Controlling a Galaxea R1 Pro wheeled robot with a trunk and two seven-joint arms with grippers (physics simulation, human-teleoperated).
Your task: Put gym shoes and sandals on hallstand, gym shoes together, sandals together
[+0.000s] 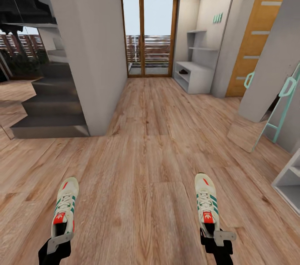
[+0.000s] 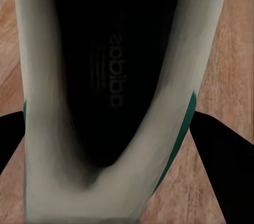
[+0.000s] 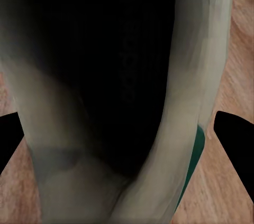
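Head view: left hand (image 1: pixel 58 242) clamped on heel of a white gym shoe with green side stripes and red-orange tongue tab (image 1: pixel 64 206), toe pointing forward. Right hand (image 1: pixel 216 238) clamped on heel of the matching white-and-green gym shoe (image 1: pixel 207 202), same orientation. Shoes well apart, one at each side of the view, both over the light brown wood-plank corridor floor (image 1: pixel 141 161). Pale grey-white hallstand with low bench, open shoe shelves and staggered wall shelves (image 1: pixel 196 75) sits far down the corridor on the right, near the glass balcony door with wooden frame (image 1: pixel 149 34). Small dark item in its lower shelf, too small to tell what. Grey staircase (image 1: pixel 50 102) at left, orange wooden door (image 1: pixel 260 28) and leaning mirror with mint-green frame (image 1: pixel 273 69) at right.

Left wrist view: looking into the dark opening of the left shoe (image 2: pixel 111 92), cream collar and green sole edge visible, black fingers (image 2: pixel 227 166) on both sides of it, floor (image 2: pixel 233 55) behind.

Right wrist view: same picture, dark interior of the right shoe (image 3: pixel 121 76), black fingers (image 3: pixel 235 139) flanking it, floor (image 3: pixel 241 71) behind.
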